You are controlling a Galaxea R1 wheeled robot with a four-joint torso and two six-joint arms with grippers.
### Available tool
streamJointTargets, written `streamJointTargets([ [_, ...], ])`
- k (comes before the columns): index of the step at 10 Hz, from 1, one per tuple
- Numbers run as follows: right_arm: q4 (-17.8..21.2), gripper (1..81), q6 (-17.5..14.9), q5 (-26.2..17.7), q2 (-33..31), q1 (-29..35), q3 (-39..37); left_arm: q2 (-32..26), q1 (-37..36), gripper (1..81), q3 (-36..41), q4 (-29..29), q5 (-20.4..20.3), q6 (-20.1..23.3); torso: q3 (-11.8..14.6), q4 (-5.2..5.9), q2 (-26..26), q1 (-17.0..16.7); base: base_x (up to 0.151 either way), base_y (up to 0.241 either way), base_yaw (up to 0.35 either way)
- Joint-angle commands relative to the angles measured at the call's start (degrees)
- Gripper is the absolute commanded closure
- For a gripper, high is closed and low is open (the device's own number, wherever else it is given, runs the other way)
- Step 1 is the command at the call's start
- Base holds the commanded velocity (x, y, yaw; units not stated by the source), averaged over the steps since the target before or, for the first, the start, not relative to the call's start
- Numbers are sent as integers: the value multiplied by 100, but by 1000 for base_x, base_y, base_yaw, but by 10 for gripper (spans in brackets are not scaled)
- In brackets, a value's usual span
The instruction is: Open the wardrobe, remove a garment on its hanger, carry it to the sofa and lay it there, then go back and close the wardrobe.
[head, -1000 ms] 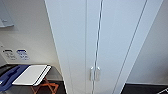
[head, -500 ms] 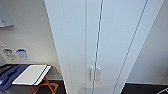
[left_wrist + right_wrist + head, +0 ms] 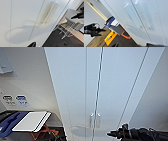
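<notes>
Right fingers (image 3: pixel 110 134) near wardrobe (image 3: pixel 110 84) — doors closed.

The wardrobe (image 3: pixel 100 84) stood tall and white, straight ahead and close, rising past the top of the head view. Its two plain doors were shut, meeting at a thin dark seam down the middle. Two small pale vertical handles (image 3: pixel 95 120) sat side by side low on the doors, one on each side of the seam. The door fronts were smooth, with a faint rounded shadow just below the handles.
</notes>
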Motion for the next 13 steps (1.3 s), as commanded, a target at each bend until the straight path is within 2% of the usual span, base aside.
streamJointTargets([
  [1, 83, 10, 440, -201, 139, 1292, -233, 374, -1139, 10, -304, -280, 443, -88, 0, 0, 0, 0, 0, 0, 0],
  [4, 13, 10, 458, -227, 658, 1432, -900, 1025, -1482, 10, -874, -280, 602, -282, -4, 0, 6, 7, 0, 0, 0],
  [8, -32, 10, 458, -236, 1290, 1669, -1744, 1807, -1702, 10, -1737, -280, 768, -317, -9, 0, 11, 11, 0, 0, 0],
  [13, -146, 10, 458, -236, 1959, 1731, -2403, 2326, -1781, 10, -2255, -280, 813, -326, -13, 0, 15, 15, 0, 0, 0],
])
